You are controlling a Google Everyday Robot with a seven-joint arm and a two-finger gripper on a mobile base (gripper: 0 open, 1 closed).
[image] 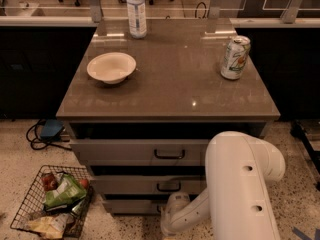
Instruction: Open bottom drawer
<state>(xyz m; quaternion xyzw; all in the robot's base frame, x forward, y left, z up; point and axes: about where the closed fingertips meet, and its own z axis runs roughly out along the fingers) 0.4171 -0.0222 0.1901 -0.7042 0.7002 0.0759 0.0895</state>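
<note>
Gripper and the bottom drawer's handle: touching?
Cannot tell. In the camera view the gripper sits low at the bottom drawer front, but the arm hides the handle.

Glossy countertop [170, 84], matt bottom drawer [131, 205] w/ smooth plastic hand [173, 208] at its front (basket [26, 204]: metal wire).

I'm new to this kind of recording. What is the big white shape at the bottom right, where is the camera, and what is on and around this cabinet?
The white shape is the robot's single arm. There is only one camera, and it looks down over the arm; where it is mounted is not on record. The arm bends down to its gripper, which is low at the front of the bottom drawer, the lowest of three grey drawers. Whether it holds the handle cannot be seen. On the cabinet top stand a water bottle, a white bowl and a drinks can. A wire basket of packets sits on the floor beside the cabinet.
</note>
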